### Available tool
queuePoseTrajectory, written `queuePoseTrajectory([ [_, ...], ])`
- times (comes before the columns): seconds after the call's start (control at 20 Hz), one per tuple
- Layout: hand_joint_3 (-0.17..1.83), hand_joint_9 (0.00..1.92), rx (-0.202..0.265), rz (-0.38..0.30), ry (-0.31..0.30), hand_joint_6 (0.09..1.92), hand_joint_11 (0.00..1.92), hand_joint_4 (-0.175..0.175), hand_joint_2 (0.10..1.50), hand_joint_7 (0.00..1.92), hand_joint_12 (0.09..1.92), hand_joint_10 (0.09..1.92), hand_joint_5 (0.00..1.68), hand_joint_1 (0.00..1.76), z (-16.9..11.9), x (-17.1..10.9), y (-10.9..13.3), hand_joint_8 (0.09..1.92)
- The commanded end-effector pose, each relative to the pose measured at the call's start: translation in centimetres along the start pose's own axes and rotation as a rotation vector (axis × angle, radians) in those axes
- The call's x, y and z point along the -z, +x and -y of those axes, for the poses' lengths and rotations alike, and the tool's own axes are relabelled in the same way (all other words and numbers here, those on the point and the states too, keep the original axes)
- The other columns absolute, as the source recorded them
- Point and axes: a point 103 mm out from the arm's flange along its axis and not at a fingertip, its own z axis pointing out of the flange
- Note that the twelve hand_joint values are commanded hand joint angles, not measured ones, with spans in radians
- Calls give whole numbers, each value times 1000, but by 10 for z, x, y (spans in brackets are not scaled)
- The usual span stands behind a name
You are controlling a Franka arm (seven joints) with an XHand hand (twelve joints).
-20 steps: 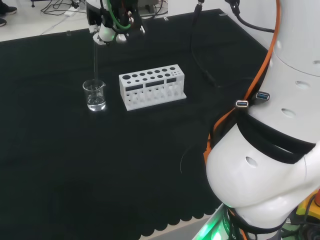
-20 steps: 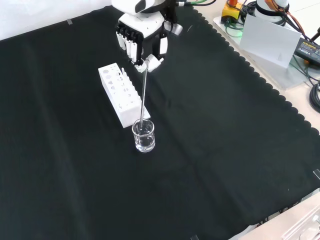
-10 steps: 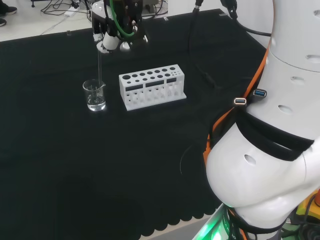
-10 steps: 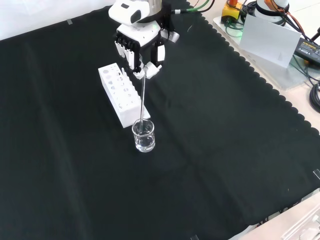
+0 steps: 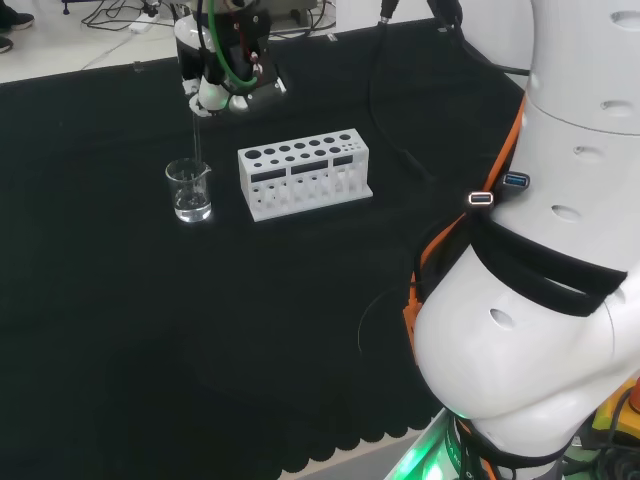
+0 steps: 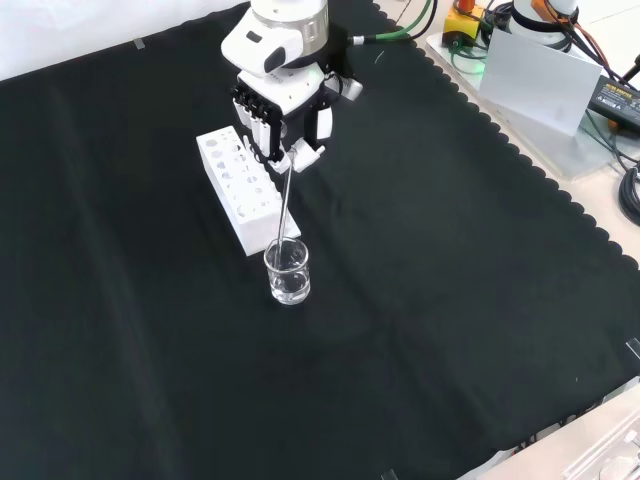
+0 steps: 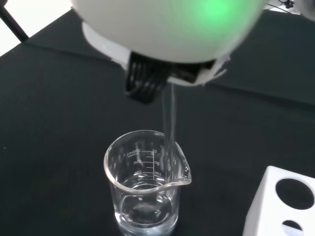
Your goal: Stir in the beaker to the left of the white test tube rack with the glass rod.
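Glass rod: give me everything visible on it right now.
The glass rod is a thin, clear, straight stick, nearly upright. The hand pinches its top end between curled fingers. Its lower end dips into the small clear beaker, near the spout side of the rim, as the wrist view shows. The beaker holds a little clear liquid and stands just off the end of the white rack.

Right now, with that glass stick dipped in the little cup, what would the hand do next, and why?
Probably keep sweeping the glass rod in small circles. The hand pinches its top above the beaker, the lower end sits inside the rim near the spout, and clear liquid lies at the bottom, so stirring looks underway.
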Motion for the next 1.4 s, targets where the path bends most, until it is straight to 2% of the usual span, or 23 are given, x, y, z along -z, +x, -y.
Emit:
queuePoseTrajectory([
  [0.05,970,1907,76,-26,31,512,1689,-175,419,1505,829,220,1431,1339,-9,-5,26,447],
  [0.7,969,1905,100,-9,47,526,1687,-175,422,1496,830,219,1424,1339,-28,6,31,461],
  [1.2,968,1902,66,1,54,533,1687,-175,424,1491,831,219,1420,1338,-25,9,-2,470],
  [1.4,967,1902,66,-20,51,536,1687,-175,425,1489,831,219,1418,1338,-16,8,-9,473],
])
